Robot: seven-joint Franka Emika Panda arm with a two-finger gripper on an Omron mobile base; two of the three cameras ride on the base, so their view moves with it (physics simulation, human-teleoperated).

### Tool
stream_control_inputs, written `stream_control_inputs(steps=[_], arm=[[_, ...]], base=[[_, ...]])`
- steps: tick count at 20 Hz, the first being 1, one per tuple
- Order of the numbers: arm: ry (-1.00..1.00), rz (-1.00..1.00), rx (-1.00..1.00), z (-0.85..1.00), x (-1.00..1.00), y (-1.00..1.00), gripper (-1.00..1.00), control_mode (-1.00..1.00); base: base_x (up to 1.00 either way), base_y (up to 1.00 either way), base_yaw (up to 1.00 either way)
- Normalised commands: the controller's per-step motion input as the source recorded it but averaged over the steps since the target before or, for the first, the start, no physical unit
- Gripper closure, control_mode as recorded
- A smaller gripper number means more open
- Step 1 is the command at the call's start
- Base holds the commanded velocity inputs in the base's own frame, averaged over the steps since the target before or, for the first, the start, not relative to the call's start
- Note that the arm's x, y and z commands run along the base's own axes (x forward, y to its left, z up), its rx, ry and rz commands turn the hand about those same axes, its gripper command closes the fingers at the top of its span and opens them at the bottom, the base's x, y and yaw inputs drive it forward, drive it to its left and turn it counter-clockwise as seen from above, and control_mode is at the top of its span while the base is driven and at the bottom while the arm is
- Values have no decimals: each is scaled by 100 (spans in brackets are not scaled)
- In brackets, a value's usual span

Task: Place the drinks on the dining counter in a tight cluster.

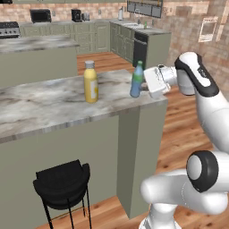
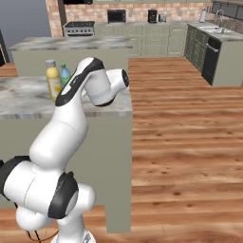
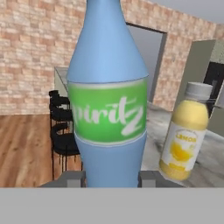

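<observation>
My two-finger gripper (image 3: 112, 178) is closed on the lower body of the small blue plastic bottle with the green label (image 3: 109, 100), one dark fingertip (image 3: 74, 178) pressed to each side of it. The blue bottle (image 1: 137, 80) is held in the air over the long dining counter with the grey-white veined marble top (image 1: 53, 107), green cap up, close to the counter's corner edge, with my white hand reaching in level from the side. The tall yellow bottle with the grey cap (image 1: 91, 82) stands upright on the same marble top, near the blue one but clearly apart from it. In the hand view the yellow bottle (image 3: 184, 131) shows to the right and farther off, its lemon label facing me. From the right base view my white arm crosses in front of the counter (image 2: 28, 102); the yellow bottle (image 2: 53, 79) and the blue bottle's green cap (image 2: 64, 73) rise just behind my forearm. A black stool (image 1: 62, 185) stands at the counter's grey-green front, and more black stools (image 3: 61, 127) line up behind the blue bottle in the hand view.
</observation>
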Motion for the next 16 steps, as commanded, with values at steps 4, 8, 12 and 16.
stream_control_inputs(steps=[4, 8, 12, 16], arm=[[-1, 2, 0, -30, 14, 27, 100, -100], [0, 2, 0, -34, 28, 31, 100, -100], [0, 0, 0, -4, 54, 19, 100, -100], [0, 0, 0, -1, 61, 14, 100, -100]], base=[[0, 0, 0], [0, 0, 0], [0, 0, 0], [0, 0, 0]])
